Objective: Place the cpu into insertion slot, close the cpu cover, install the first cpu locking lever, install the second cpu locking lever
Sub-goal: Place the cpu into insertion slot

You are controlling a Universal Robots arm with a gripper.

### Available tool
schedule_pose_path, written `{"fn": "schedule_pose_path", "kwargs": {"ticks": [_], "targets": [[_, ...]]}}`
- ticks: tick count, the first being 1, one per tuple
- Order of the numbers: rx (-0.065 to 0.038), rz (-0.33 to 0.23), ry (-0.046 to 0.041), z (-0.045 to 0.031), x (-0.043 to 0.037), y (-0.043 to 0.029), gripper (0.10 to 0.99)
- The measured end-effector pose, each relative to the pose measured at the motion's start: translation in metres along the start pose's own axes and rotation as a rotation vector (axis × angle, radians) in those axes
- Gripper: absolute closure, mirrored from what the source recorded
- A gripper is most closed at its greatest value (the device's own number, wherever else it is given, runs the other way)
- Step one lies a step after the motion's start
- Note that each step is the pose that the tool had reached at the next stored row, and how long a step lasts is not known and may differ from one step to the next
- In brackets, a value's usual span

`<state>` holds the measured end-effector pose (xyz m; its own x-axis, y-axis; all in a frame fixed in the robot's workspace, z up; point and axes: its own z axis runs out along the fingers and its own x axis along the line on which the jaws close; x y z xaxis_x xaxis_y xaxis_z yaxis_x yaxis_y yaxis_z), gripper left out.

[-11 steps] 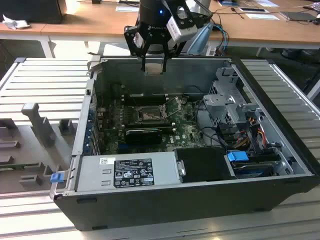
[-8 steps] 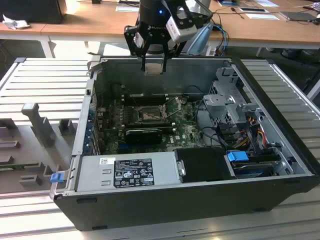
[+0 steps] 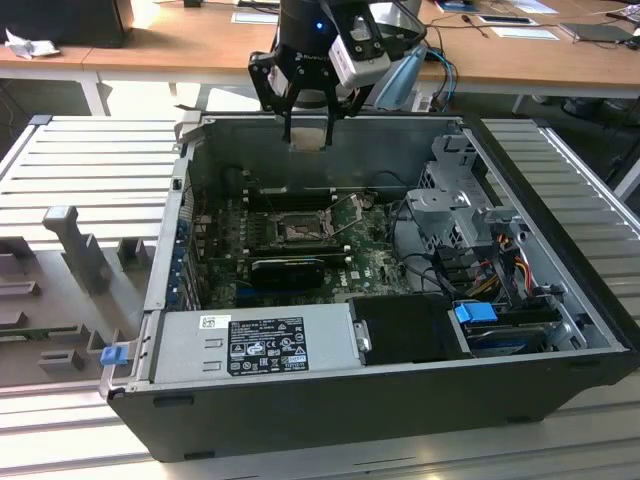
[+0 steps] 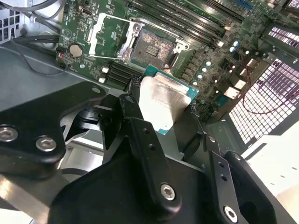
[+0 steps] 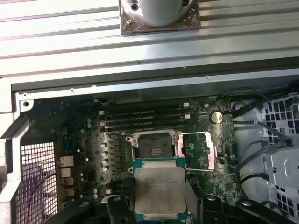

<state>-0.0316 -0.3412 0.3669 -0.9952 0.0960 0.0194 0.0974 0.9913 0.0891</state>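
One cpu [image 5: 159,189] held in end effector [image 5: 160,205]; insertion slot [image 5: 154,144] uncovered.

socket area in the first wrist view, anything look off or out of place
Nothing stands out. The insertion slot is empty with the cpu cover swung open beside it, and the pincer holds the cpu above the board.

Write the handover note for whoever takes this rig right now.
The gripper is shut on the cpu, held in the air over the open computer case.
The insertion slot is empty, its pin field bare.
The cpu cover lies swung open beside the slot.
Done: cpu picked up.
Left: seating the cpu, closing the cover, both locking levers.
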Motion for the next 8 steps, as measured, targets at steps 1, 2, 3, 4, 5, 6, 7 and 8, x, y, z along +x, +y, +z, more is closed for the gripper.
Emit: {"fn": "schedule_pose_path", "kwargs": {"ticks": [1,2,3,4,5,6,7,8], "targets": [[0.001,0.001,-0.0002,0.0001,0.0000,-0.0001,0.553],[0.001,0.003,-0.0004,0.0002,0.0000,-0.0001,0.553],[0.001,0.005,-0.0006,0.0003,0.0000,-0.0001,0.553],[0.001,0.008,-0.0008,0.0003,0.0000,-0.0001,0.553],[0.001,0.013,-0.0013,0.0003,0.0000,-0.0001,0.553],[0.001,0.019,-0.0018,0.0004,0.0000,-0.0001,0.553],[0.001,0.023,-0.0021,0.0005,0.0000,-0.0001,0.553],[0.001,0.027,-0.0025,0.0005,0.0000,-0.0001,0.553]]}}
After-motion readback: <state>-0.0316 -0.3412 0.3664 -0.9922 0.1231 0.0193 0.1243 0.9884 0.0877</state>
